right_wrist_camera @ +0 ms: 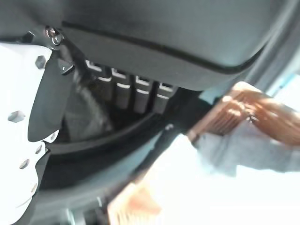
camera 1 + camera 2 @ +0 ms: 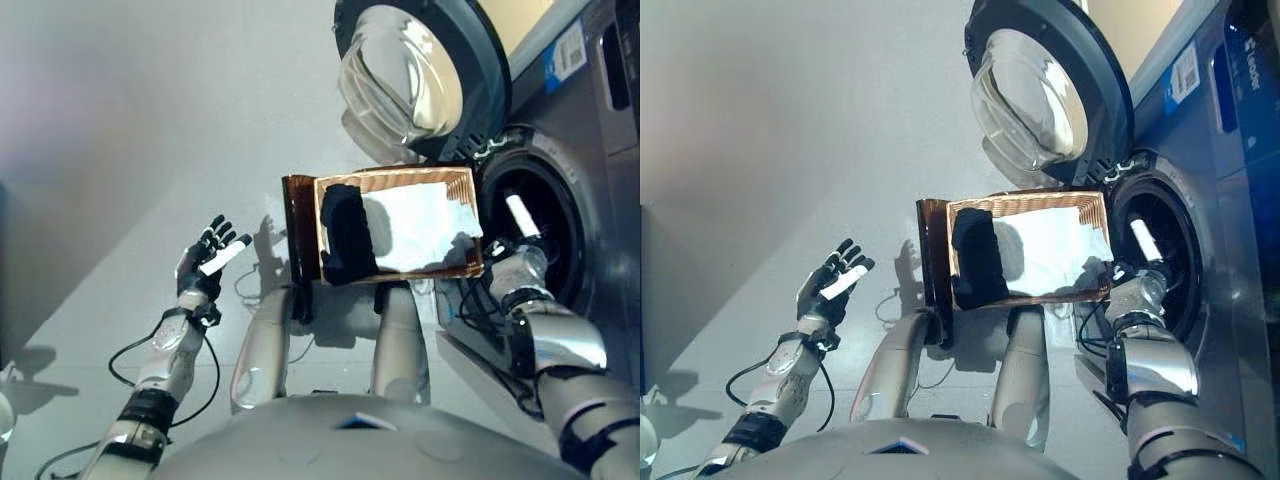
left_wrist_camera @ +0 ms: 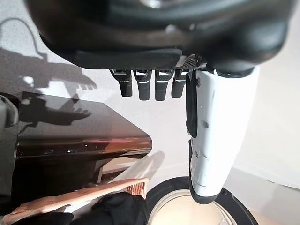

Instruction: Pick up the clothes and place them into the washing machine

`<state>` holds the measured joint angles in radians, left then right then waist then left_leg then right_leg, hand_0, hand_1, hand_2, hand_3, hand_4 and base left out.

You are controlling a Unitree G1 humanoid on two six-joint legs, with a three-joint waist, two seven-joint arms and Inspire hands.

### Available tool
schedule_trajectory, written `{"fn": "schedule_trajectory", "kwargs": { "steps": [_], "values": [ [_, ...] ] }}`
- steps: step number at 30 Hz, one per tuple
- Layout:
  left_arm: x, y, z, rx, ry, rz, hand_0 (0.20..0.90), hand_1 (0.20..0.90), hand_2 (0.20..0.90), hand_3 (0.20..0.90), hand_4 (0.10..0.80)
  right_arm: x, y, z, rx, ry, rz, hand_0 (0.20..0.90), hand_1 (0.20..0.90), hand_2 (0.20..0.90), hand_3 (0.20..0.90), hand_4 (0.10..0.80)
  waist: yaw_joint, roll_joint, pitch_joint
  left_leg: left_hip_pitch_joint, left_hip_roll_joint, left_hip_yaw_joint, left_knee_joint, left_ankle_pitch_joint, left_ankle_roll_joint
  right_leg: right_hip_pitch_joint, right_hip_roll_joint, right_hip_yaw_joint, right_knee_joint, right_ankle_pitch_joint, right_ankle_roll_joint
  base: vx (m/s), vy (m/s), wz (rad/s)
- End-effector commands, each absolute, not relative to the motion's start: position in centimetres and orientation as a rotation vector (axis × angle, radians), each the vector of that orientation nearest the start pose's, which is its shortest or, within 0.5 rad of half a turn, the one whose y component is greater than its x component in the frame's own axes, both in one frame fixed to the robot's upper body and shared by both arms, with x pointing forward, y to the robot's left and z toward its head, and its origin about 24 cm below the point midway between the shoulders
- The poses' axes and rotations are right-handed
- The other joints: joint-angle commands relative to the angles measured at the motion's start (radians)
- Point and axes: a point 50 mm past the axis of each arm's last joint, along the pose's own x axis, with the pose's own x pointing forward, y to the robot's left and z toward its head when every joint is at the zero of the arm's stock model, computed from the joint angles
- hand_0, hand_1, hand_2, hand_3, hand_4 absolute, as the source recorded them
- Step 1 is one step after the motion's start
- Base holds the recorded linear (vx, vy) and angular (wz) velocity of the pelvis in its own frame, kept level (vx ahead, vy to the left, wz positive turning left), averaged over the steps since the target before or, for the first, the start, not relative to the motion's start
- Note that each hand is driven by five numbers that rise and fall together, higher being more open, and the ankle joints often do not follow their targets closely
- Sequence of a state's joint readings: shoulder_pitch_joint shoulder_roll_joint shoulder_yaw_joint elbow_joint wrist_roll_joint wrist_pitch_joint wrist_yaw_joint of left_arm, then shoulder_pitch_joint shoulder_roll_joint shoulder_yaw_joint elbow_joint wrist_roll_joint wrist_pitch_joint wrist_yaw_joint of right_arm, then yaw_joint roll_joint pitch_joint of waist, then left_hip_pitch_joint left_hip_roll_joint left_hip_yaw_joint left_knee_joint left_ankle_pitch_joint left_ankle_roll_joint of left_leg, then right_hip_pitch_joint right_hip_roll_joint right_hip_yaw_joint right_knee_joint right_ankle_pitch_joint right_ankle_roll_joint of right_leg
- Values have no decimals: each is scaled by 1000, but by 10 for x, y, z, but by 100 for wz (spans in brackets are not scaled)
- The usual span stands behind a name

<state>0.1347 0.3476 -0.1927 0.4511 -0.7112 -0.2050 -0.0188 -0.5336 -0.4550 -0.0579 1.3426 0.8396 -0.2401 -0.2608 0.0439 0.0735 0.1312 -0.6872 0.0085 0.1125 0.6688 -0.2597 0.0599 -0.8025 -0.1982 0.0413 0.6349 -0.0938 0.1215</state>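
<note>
Washer: the washing machine (image 2: 590, 150) was seen at the right of the frame, its round door (image 2: 425, 75) swung open toward the upper centre and the dark drum opening (image 2: 545, 225) left exposed.
Basket: a wicker basket (image 2: 400, 180) was found at the centre of the frame, just beside the drum opening, on a dark brown stand (image 2: 297, 240).
Clothes: a black garment (image 2: 347, 235) was seen lying at the basket's left end and a white garment (image 2: 420, 230) across its middle and right; both were judged not yet loaded.
Drum contents: nothing could be made out inside the dark opening.
Right hand: the right hand (image 2: 522, 262) was held at the lower edge of the drum opening, beside the basket's right end; in its wrist view the fingers (image 1: 140, 93) were shown straight and apart from the white-covered thumb, with no cloth held.
Left hand: the left hand (image 2: 208, 258) was raised at the lower left of the frame, well apart from the basket, fingers (image 3: 147, 84) straight and spread, nothing carried.
Done: the door was found already open, and the basket set next to the washer.
Left: both garments were judged still to be grasped and carried into the drum, so most of the task was reckoned outstanding.
</note>
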Motion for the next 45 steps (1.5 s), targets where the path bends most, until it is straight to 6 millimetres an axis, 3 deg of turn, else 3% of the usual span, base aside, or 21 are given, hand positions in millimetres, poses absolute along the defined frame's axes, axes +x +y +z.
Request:
{"fn": "schedule_trajectory", "kwargs": {
  "steps": [1, 3, 6, 10, 12, 16, 22, 26, 29, 33, 34, 45],
  "values": [
    [200, 250, -35, -256, 206, 229, 900, 900, 900, 900, 800, 273, -334, -14, 199, 313, -820, 900, 900, 900, 900, 800, -5, -18, 1, 56, -14, -25, -162, 93, -43, 96, -4, -15, -96, 8, -40, 95, -44, 5],
    [199, 252, -37, -259, 205, 266, 900, 900, 900, 900, 800, 266, -317, -31, 109, 377, -736, 900, 900, 900, 900, 800, -10, -34, -2, 124, -15, -34, -235, 119, -47, 163, 3, -28, -161, 24, -36, 144, -62, 3],
    [199, 250, -40, -264, 207, 279, 900, 900, 900, 900, 800, 267, -299, -39, 17, 404, -631, 900, 900, 900, 900, 800, -14, -46, 7, 184, -11, -39, -284, 140, -55, 227, 4, -40, -209, 41, -31, 97, -36, -2],
    [200, 247, -44, -265, 223, 287, 900, 900, 900, 900, 800, 264, -280, -49, -9, 423, -540, 900, 900, 900, 900, 800, -20, -54, 15, 254, -7, -47, -344, 158, -61, 291, 7, -55, -252, 55, -24, 91, -24, -4],
    [201, 242, -50, -250, 250, 280, 900, 900, 900, 900, 800, 263, -258, -61, -18, 476, -454, 900, 900, 900, 900, 800, -18, -62, 23, 322, -4, -55, -393, 171, -69, 360, 8, -68, -296, 60, -18, 97, -28, -3],
    [204, 238, -51, -227, 263, 252, 900, 900, 900, 900, 800, 273, -232, -61, -196, 496, -306, 900, 900, 900, 900, 800, -6, -61, 44, 363, 1, -61, -405, 180, -72, 409, 7, -84, -306, 62, -17, 35, -10, 2],
    [207, 237, -48, -230, 251, 259, 900, 900, 900, 900, 800, 287, -209, -54, -171, 454, -266, 900, 900, 900, 900, 800, 5, -53, 57, 344, -7, -73, -391, 179, -70, 393, -2, -94, -287, 56, -19, -33, 5, 8],
    [208, 237, -50, -220, 264, 258, 900, 900, 900, 900, 800, 286, -186, -62, -267, 490, -130, 900, 900, 900, 900, 800, 16, -57, 47, 326, -10, -82, -393, 190, -71, 387, -3, -106, -291, 56, -19, -24, 0, 8],
    [207, 235, -56, -220, 297, 249, 900, 900, 900, 900, 800, 268, -181, -82, -388, 601, -78, 900, 900, 900, 900, 800, 35, -64, 18, 355, -5, -98, -450, 209, -77, 430, -1, -129, -345, 69, -14, 55, -14, 19],
    [205, 233, -60, -209, 324, 240, 900, 900, 900, 900, 800, 255, -177, -95, -480, 669, -33, 900, 900, 900, 900, 800, 47, -69, 0, 411, -2, -107, -513, 228, -81, 491, 1, -148, -410, 91, -7, 94, -6, 18],
    [203, 230, -63, -203, 338, 228, 900, 900, 900, 900, 800, 244, -175, -104, -536, 716, 7, 900, 900, 900, 900, 800, 53, -69, -19, 451, -1, -111, -569, 247, -84, 531, 2, -158, -466, 107, 0, 73, 4, 0],
    [189, 224, -76, -185, 414, 202, 900, 900, 900, 900, 800, 222, -160, -120, -559, 788, 66, 900, 900, 900, 900, 800, 65, -82, -65, 586, 7, -101, -666, 265, -86, 670, 9, -185, -574, 132, 11, 84, 8, -2]
  ]
}}
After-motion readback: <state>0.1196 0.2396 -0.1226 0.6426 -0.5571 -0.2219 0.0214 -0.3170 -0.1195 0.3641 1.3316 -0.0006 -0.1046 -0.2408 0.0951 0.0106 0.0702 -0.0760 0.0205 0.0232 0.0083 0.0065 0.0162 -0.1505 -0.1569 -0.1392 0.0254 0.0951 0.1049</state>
